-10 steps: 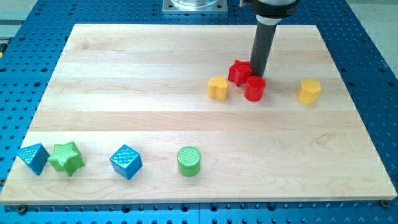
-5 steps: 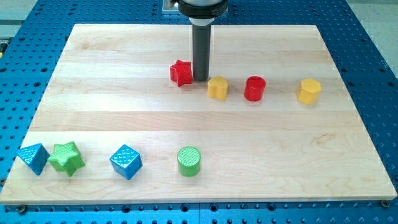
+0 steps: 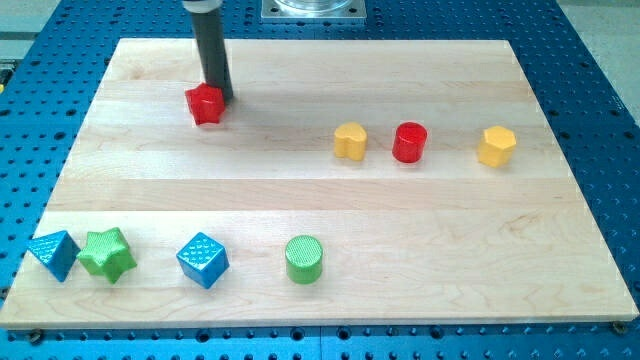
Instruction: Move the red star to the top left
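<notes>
The red star (image 3: 205, 104) lies on the wooden board (image 3: 320, 200) in its upper left part. My tip (image 3: 219, 96) touches the star's upper right side; the dark rod rises from there out of the view's top. The star is well left of the yellow heart-like block (image 3: 350, 141).
A red cylinder (image 3: 409, 143) and a yellow hexagonal block (image 3: 496, 146) sit at the right. Along the view's bottom left lie a blue triangular block (image 3: 53, 254), a green star (image 3: 107, 254), a blue cube (image 3: 203, 260) and a green cylinder (image 3: 304, 259).
My tip has swept left across the board's top, pushing the red star from beside the red cylinder past the yellow block to the upper left. The other blocks stayed.
</notes>
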